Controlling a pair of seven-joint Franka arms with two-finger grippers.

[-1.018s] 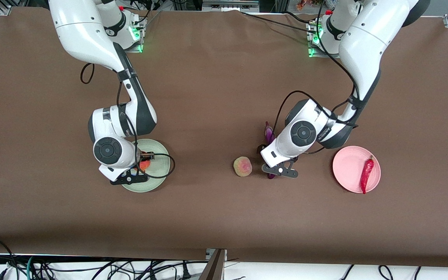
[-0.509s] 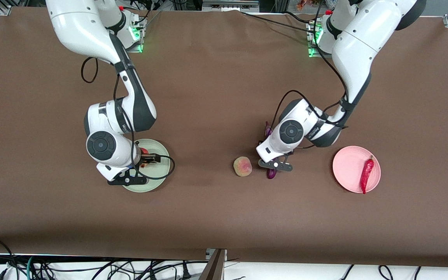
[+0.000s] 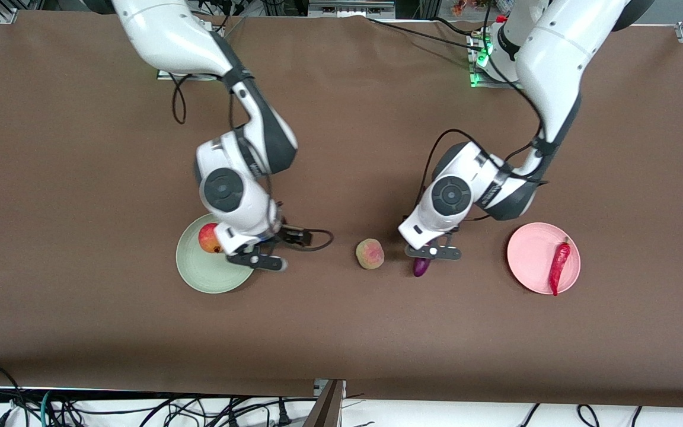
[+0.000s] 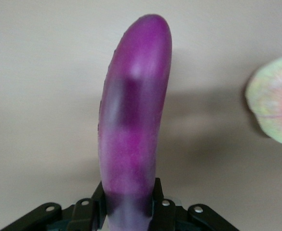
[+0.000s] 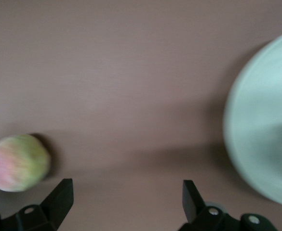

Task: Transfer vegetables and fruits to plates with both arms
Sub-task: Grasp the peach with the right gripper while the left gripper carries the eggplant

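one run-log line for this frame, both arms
left gripper: shut on eggplant | right gripper: open, between green plate and peach | red fruit: on green plate

red fruit [image 3: 208,238] on green plate [image 3: 199,274], chili [image 3: 558,267] on pink plate [image 3: 530,255], peach [image 3: 369,254] between

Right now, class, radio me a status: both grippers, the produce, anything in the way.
Left gripper shut on eggplant. Right gripper open over bare table between green plate and peach. Red fruit plated; chili on pink plate. Nothing blocking.
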